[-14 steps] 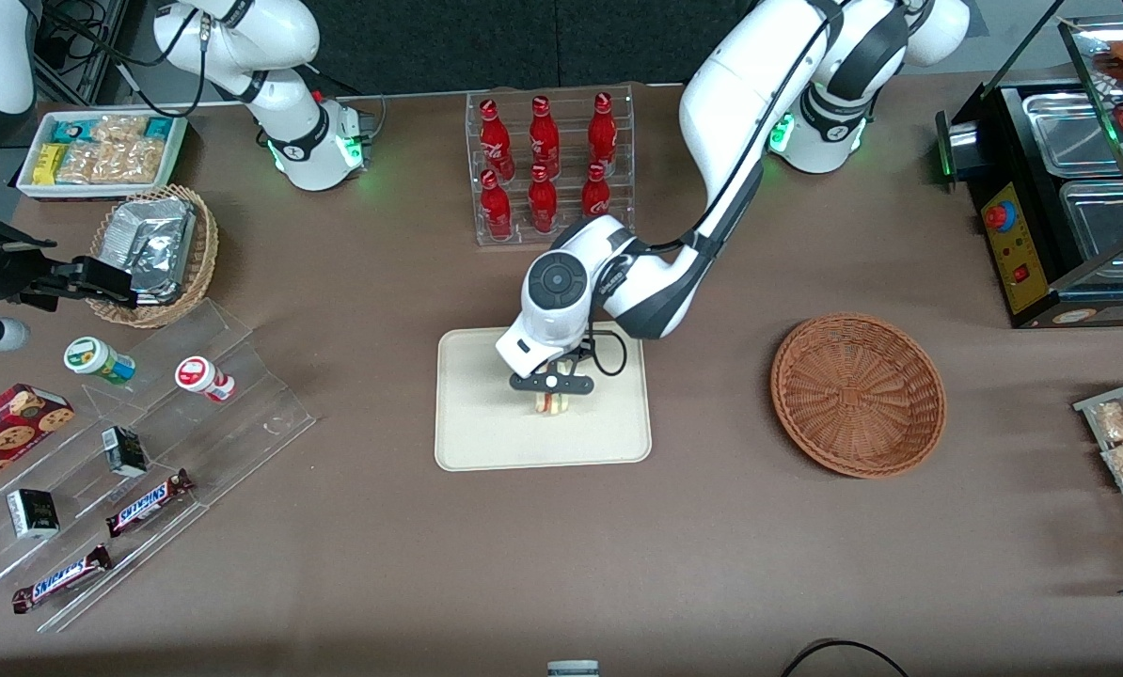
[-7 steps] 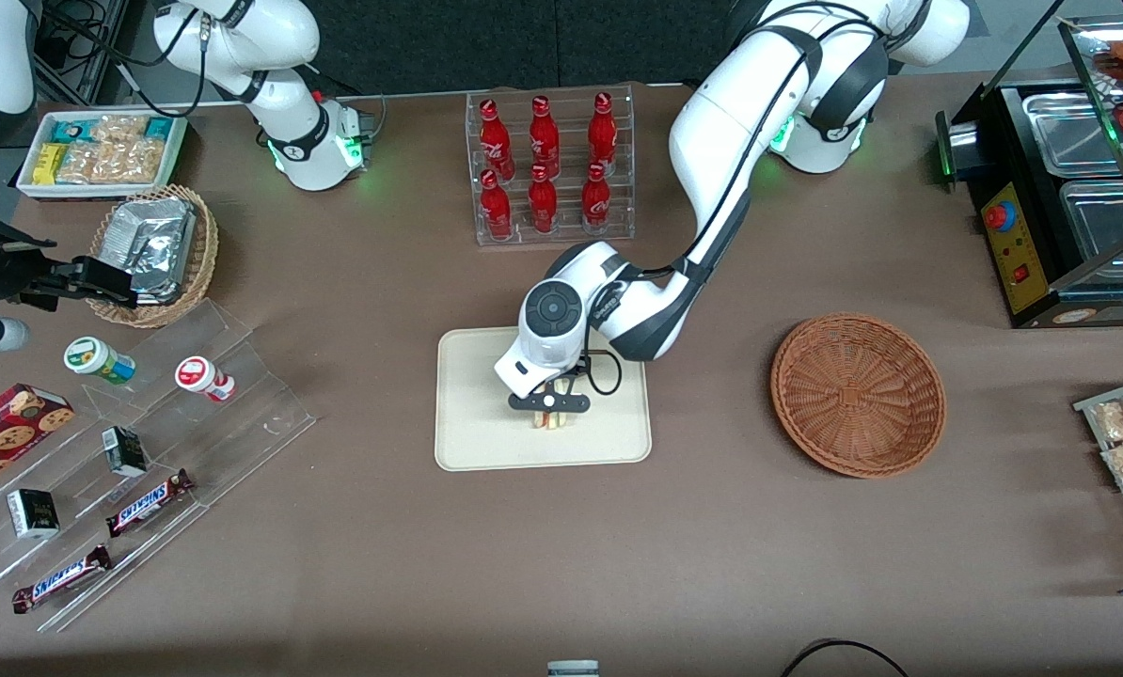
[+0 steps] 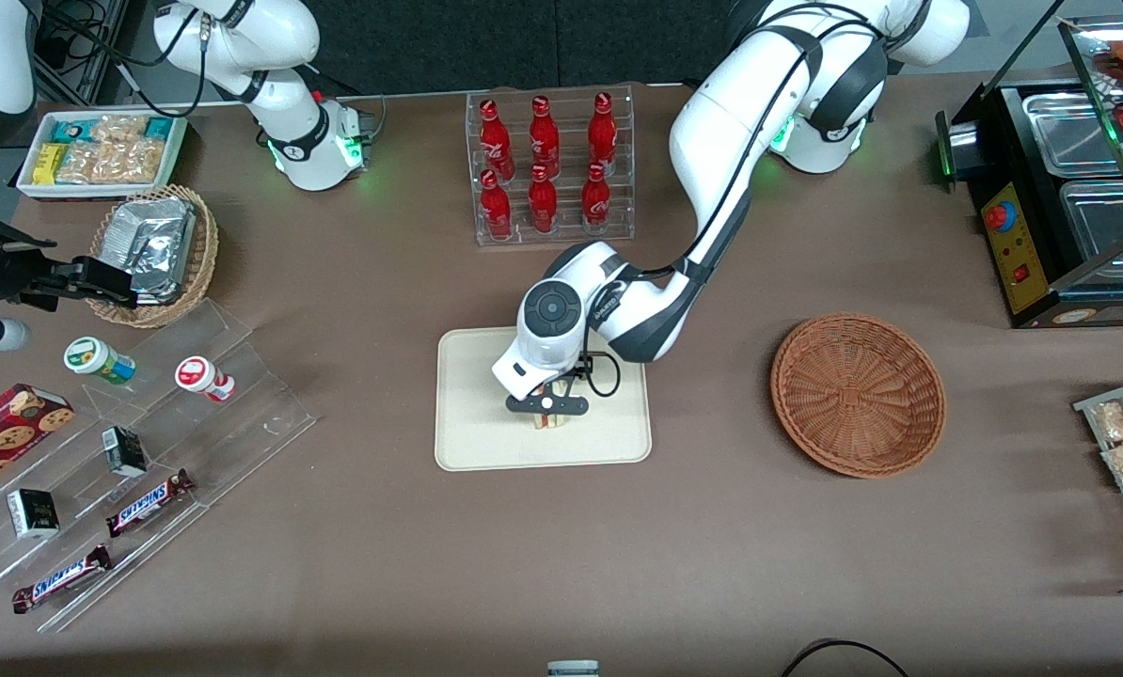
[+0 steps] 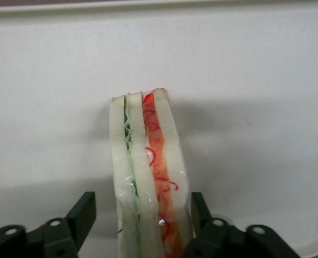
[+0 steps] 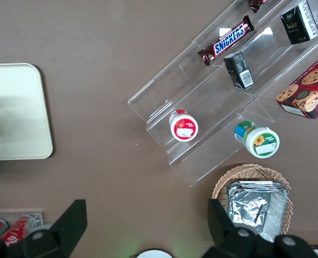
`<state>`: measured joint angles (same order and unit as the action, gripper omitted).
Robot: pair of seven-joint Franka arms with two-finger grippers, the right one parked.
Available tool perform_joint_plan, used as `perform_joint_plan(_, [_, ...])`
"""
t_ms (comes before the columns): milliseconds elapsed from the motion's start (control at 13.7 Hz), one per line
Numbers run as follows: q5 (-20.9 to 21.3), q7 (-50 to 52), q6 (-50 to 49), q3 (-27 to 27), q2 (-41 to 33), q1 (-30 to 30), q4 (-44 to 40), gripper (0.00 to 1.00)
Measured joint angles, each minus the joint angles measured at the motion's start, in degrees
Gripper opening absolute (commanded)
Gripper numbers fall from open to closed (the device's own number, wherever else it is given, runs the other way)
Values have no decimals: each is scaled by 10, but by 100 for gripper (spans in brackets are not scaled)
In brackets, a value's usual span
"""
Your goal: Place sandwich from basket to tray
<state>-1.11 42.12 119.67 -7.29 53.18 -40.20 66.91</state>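
Brown tabletop (image 3: 561, 564), crowded at the edges with snacks; cream tray (image 3: 472, 442) near the middle. Sandwich (image 4: 148, 172) on the tray, standing on edge, white bread with green and red filling. Gripper (image 4: 140, 228) straddling the sandwich, low over the tray, spread: one finger (image 4: 83, 212) apart from the bread with tray showing between, the other close against the crust, contact impossible to judge. Reddish-brown wicker basket (image 3: 858, 395) toward the working arm's end of the table, well apart from the tray. Rack of red bottles (image 3: 547, 165) farther from the front camera than the tray.
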Motion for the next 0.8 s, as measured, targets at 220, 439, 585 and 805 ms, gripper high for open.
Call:
perform_joint_plan(220, [0, -13, -92, 5, -50, 36, -3, 99])
perform_joint_plan(439, [-2, -107, -121, 5, -141, 103, 82, 99])
perform_joint_plan(585, [-3, -148, -105, 5, -201, 140, 165, 99])
perform_joint_plan(805, [-3, -221, -76, 6, -274, 190, 273, 99])
